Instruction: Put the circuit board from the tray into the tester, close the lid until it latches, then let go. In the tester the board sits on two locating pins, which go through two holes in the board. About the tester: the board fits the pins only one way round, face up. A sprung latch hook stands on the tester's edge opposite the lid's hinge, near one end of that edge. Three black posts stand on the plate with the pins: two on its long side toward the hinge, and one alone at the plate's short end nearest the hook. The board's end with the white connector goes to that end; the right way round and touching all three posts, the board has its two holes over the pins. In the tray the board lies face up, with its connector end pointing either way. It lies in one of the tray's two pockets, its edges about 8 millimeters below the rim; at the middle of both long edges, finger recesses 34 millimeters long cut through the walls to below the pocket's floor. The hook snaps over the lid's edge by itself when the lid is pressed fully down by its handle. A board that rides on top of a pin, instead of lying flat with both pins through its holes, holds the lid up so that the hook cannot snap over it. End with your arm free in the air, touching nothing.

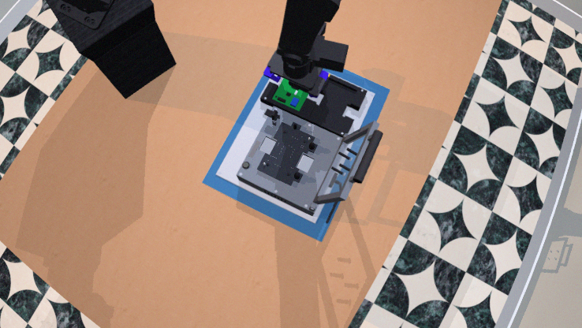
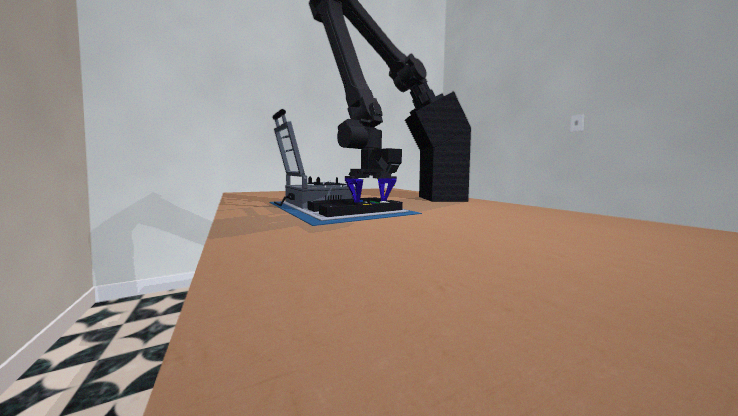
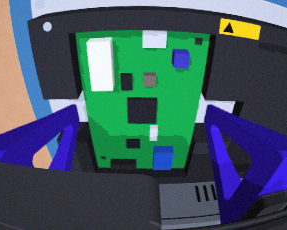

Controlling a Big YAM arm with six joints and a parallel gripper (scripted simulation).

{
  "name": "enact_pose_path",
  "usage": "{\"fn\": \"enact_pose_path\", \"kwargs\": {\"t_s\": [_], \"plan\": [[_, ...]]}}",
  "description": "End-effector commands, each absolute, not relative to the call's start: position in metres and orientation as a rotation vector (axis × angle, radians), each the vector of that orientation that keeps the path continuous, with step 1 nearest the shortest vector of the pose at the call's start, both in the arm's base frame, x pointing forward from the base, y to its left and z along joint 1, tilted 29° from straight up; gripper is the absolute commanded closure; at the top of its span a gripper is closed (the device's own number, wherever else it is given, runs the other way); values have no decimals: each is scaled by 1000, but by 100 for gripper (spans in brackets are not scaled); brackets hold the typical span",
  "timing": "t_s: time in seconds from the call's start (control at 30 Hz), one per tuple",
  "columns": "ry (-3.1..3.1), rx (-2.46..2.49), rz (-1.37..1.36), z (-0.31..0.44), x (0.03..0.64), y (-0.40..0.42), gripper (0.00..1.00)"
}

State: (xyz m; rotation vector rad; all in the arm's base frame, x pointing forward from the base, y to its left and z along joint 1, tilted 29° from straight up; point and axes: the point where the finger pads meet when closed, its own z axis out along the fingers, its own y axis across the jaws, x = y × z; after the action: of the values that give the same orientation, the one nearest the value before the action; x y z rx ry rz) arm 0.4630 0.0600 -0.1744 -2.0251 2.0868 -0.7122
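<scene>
1. The tan surface [image 1: 206,238] [image 2: 435,291] carries a flat blue mat [image 1: 281,225] [image 2: 321,222] and, apart from it, the arm's black pedestal [image 1: 128,66] [image 2: 450,161].
2. The surface shows shadows across it.

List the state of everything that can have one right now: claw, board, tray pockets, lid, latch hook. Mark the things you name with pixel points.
Claw [image 2: 371,200] [image 3: 141,112]: open, a finger on each side of the board, holding nothing
Board [image 1: 289,95] [image 3: 142,107]: face up in the tray pocket
Tray [image 1: 333,111] [image 2: 362,207] [image 3: 52,65]: one pocket filled, the other vacant
Lid [image 1: 332,197] [image 2: 296,147]: raised
Latch hook [image 1: 272,114]: upright, not over the lid
</scene>
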Motion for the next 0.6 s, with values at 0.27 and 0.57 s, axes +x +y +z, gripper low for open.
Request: {"fn": "enact_pose_path", "kwargs": {"t_s": [0.27,0.57], "plan": [[2081,-1991,-726,-164,470,55,8],[2081,-1991,-726,-164,470,55,8]]}}
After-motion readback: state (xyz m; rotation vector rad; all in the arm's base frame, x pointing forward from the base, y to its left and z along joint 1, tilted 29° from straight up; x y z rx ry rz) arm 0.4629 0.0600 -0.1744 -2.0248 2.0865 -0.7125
